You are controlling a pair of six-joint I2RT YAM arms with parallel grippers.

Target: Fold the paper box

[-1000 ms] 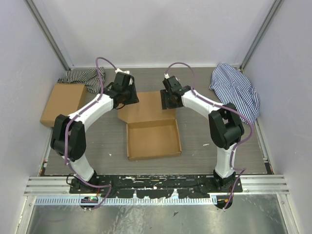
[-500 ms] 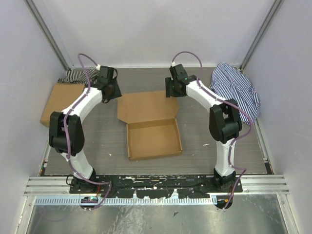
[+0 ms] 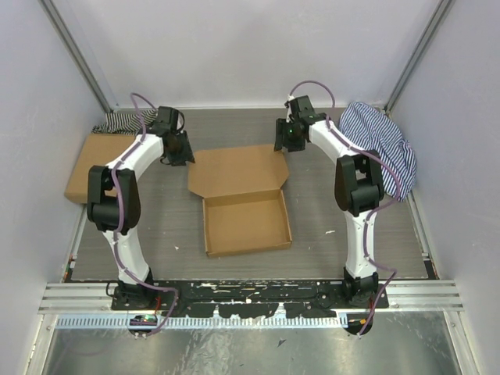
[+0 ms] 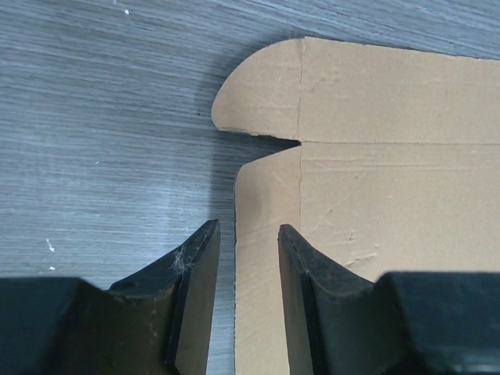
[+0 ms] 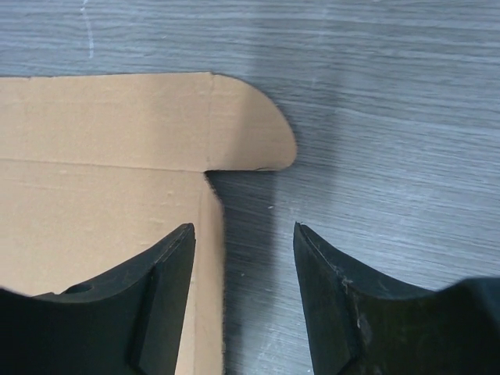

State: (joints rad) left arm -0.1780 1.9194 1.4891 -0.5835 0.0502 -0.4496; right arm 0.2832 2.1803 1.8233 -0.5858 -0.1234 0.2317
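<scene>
The paper box [image 3: 244,225] lies mid-table as a shallow brown tray with raised walls, and its lid panel [image 3: 234,168] lies flat behind it. My left gripper [image 3: 179,150] hangs at the lid's far-left corner. In the left wrist view it [image 4: 248,230] is open, its fingers either side of the lid's left edge [image 4: 266,234], with the rounded corner tab [image 4: 258,98] ahead. My right gripper [image 3: 287,141] is at the far-right corner. It [image 5: 244,228] is open too, over the lid's right edge [image 5: 209,234], with nothing held.
A second flat brown cardboard box [image 3: 98,164] lies at the left wall, with a striped cloth [image 3: 125,121] behind it. Another striped cloth [image 3: 380,144] is heaped at the back right. Walls close in the table on three sides.
Both grippers have drawn outward, the right one also toward the back, and are at the lid's rear corners. The lid now lies flat and uncovered. The left jaws opened slightly.
</scene>
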